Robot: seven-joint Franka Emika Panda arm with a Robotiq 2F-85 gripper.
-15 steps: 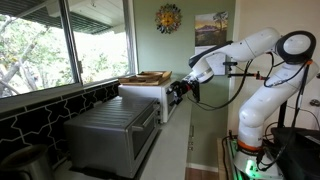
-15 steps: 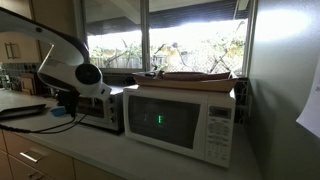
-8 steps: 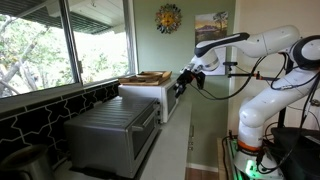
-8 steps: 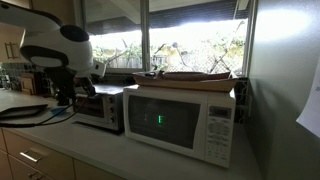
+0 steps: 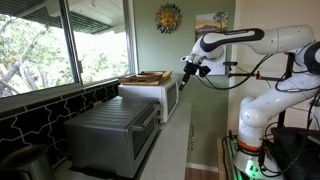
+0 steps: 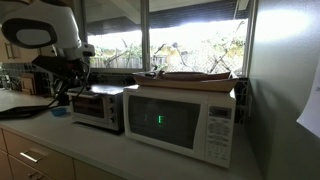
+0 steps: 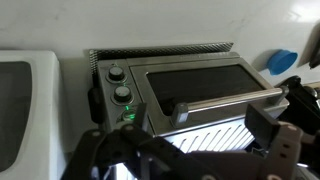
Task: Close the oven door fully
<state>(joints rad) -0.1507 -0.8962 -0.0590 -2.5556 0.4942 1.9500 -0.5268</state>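
Oven door [image 5: 145,128], dark glass in a grey frame, stands nearest us at the lower left of an exterior view. It looks upright and flat against the front of the grey oven [image 5: 100,125], which rests on the pale surface [image 5: 178,140]. Just behind the oven sits a white microwave [image 5: 150,95] with a wooden tray [image 5: 146,77] on top. Further back, near the middle of the frame, the tool [image 5: 190,68] hangs in the air beside the microwave's upper corner, well apart from the oven, carried by the white arm [image 5: 250,38]. In the wrist view we see its dark fingers [image 7: 285,145] spread wide along the lower edge with nothing between them. Beyond them lie the door's handle [image 7: 225,101] and three knobs [image 7: 123,95].
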